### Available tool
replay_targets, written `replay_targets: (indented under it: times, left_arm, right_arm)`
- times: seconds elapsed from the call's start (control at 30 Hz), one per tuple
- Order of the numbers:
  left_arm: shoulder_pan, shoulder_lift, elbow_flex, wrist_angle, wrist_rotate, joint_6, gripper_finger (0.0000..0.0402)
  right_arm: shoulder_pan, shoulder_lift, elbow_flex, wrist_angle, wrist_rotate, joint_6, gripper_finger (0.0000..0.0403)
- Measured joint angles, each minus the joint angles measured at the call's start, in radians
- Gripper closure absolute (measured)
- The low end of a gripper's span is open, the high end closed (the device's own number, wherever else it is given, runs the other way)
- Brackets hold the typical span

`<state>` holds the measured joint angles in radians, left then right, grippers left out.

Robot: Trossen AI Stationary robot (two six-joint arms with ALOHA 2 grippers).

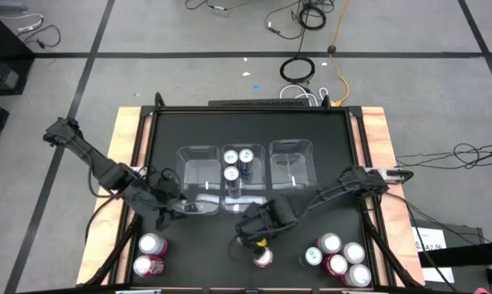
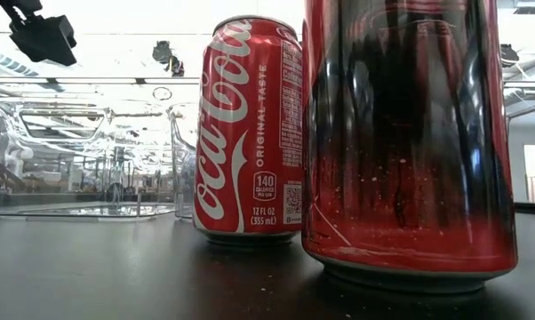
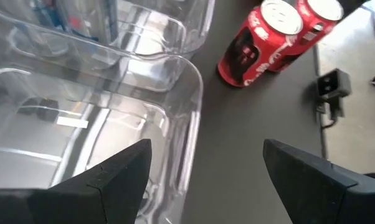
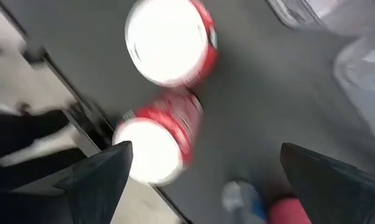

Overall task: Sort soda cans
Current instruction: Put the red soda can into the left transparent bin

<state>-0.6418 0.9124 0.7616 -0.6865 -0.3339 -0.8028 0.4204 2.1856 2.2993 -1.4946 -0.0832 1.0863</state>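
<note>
High view: three clear bins stand in a row at the table's middle. The left bin (image 1: pixel 195 167) and the right bin (image 1: pixel 292 163) look empty; the middle bin (image 1: pixel 238 186) holds three blue cans (image 1: pixel 236 162). Two red cans (image 1: pixel 150 254) stand at the near-left edge of the table (image 1: pixel 254 122), a cluster of cans (image 1: pixel 337 257) sits near-right, and two red cans stand near-centre, one mostly hidden. The left gripper (image 1: pixel 166 206) hangs at the near side of the left bin, jaws apart and empty. The right gripper (image 1: pixel 252 233) hovers just above the near-centre cans, spread wide, holding nothing.

Low view: a red Coca-Cola can (image 2: pixel 249 129) and a closer dark red can (image 2: pixel 408 142) fill the frame, with clear bins behind them; a black gripper shows at the upper left.

Left wrist view: the left fingers (image 3: pixel 122 174) straddle the bin's rim (image 3: pixel 190 118), the two red cans beyond.

Right wrist view: two red-sided cans (image 4: pixel 166 87) show between the spread fingers (image 4: pixel 97 180), blurred.

Risks, as judgements: a closing left gripper could snag the bin wall and drag the bin; the right gripper, descending off-centre, could tip a near-centre can. The bins stand between the near cans and the table's far side.
</note>
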Motion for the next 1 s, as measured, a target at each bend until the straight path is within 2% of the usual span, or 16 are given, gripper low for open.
replay_targets:
  times: [0.13, 0.17, 0.3, 0.4, 0.53, 0.63, 0.73, 0.87, 1.0]
  left_arm:
    - [0.0, 0.021, 0.0, -0.001, -0.038, 0.0, 0.0084]
    - [0.0, 0.025, 0.0, 0.002, -0.041, 0.0, 0.0084]
    - [0.0, 0.038, 0.0, 0.072, -0.042, -0.003, 0.0084]
    - [0.001, 0.05, 0.0, 0.164, -0.042, -0.002, 0.0084]
    - [0.001, 0.089, 0.0, 0.289, -0.045, 0.038, 0.0084]
    - [0.004, 0.139, 0.0, 0.382, -0.052, 0.075, 0.0084]
    - [0.022, 0.206, 0.0, 0.493, -0.053, 0.12, 0.0084]
    - [0.059, 0.292, 0.028, 0.577, -0.054, 0.162, 0.0084]
    - [0.1, 0.364, 0.098, 0.569, -0.053, 0.189, 0.0084]
  right_arm:
    - [0.032, -0.031, 0.0, -0.066, 0.02, -0.041, 0.0003]
    - [0.046, -0.038, 0.0, -0.073, 0.054, -0.077, 0.0003]
    - [0.12, -0.065, 0.0, -0.074, 0.317, -0.174, 0.0003]
    - [0.175, -0.113, 0.0, -0.075, 0.428, -0.183, 0.0003]
    - [0.267, -0.19, -0.001, -0.076, 0.626, -0.182, 0.0003]
    - [0.33, -0.253, -0.038, -0.075, 0.713, -0.178, 0.0003]
    - [0.375, -0.328, -0.142, -0.075, 0.769, -0.106, 0.0003]
    - [0.412, -0.424, -0.378, -0.031, 0.805, 0.026, 0.0003]
    - [0.429, -0.559, -0.664, 0.192, 0.863, 0.054, 0.0003]
